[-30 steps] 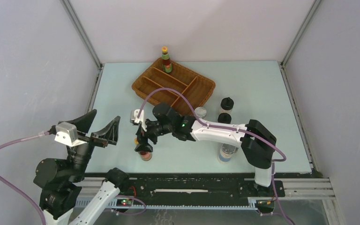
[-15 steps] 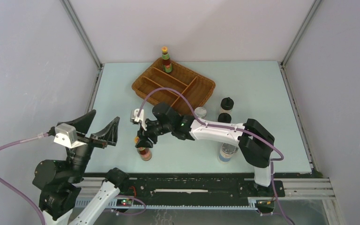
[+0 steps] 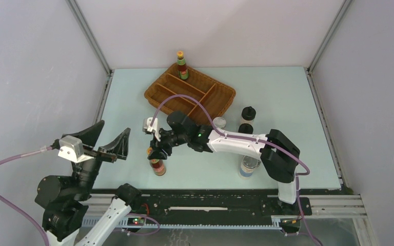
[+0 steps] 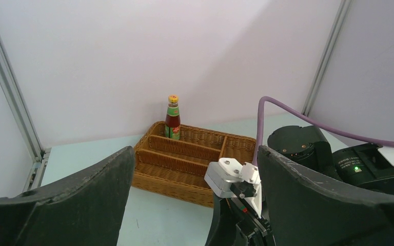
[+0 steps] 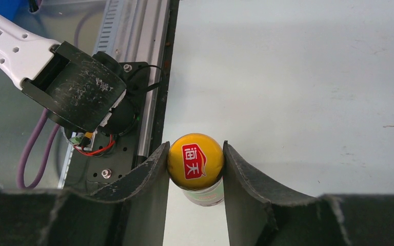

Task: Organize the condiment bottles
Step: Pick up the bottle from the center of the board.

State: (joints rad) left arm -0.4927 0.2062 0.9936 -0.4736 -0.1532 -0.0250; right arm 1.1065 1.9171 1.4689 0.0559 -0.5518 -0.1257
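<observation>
Near the front edge, your right gripper [image 5: 195, 149] clamps the sauce bottle [image 3: 158, 167] by its cap [image 5: 195, 160]; tilt and it may slip; left gripper [image 4: 195, 154] gapes empty.

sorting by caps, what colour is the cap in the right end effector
Yellow cap with a red mark, best in right wrist view.

The divided tray [image 3: 154, 96] sits toward the far left of the table [image 3: 277, 102], with one sauce bottle [image 3: 182, 65] standing in its far corner. Just off the tray's near right corner stands a jar [image 3: 219, 123], and to the right of it a near shaker [image 3: 245, 129] with a far shaker [image 3: 248, 114] just behind. By the front edge, left of centre, a second sauce bottle [image 3: 157, 165] stands with its cap between the fingers of the right gripper [image 3: 156, 155], and a second jar [image 3: 247, 166] stands well to its right beneath that arm.
</observation>
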